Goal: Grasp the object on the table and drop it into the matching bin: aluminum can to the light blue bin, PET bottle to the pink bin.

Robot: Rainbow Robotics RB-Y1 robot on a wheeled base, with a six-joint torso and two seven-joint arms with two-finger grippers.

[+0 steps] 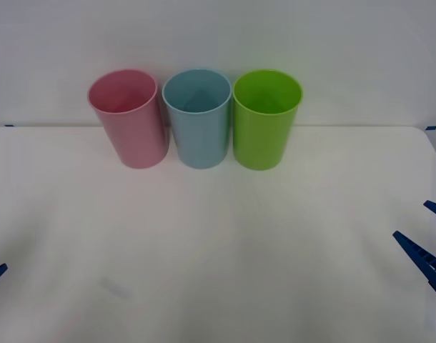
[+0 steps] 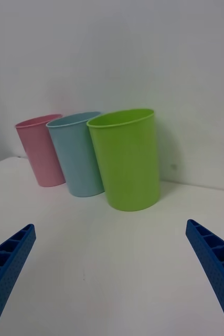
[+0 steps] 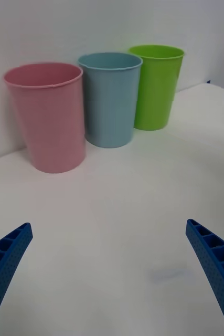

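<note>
My left jaws (image 3: pixel 112 278) hang released high over the near left part of the white tabletop (image 1: pixel 218 250), fingers (image 3: pixel 4 262) spread wide with nothing between them. My right jaws (image 2: pixel 112 273) are released as well, over the near right edge — blue ribbed fingers (image 1: pixel 422 261) splayed apart and holding nothing.

At the far side of the tabletop three tall bins stand upright in a row against the pale wall: the pink bin (image 1: pixel 129 118) on my left, the light blue bin (image 1: pixel 198 118) in the middle, the lime green bin (image 1: pixel 266 118) on my right. They stand just beside one another — whether their rims touch I cannot tell. Where the can is I cannot tell.
</note>
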